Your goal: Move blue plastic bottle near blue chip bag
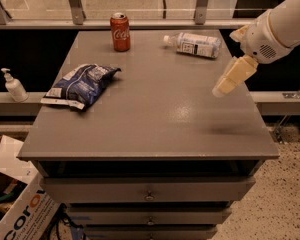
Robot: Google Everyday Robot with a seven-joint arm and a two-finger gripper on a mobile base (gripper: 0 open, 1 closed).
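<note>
Hovering above table (155, 129), pincer (224, 85) tilted downward, apart from blue plastic bottle (197, 45).

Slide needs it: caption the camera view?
Pincer hovers over the table at right, near the lying blue plastic bottle; blue chip bag rests left.

A grey table (155, 124) stands in the middle, with drawers (115, 190) under its top, each with a small knob. A soft shine of light lies on the top, right of centre. Behind it runs a pale rail with metal posts (76, 4), perhaps with glass between them. A low ledge (285, 96) passes on both sides; a white pump bottle (12, 85) stands on its left part. The floor (285, 194) is speckled. A cardboard box (20, 209) sits at the lower left. The gripper (221, 88) hangs over the table's right side.
</note>
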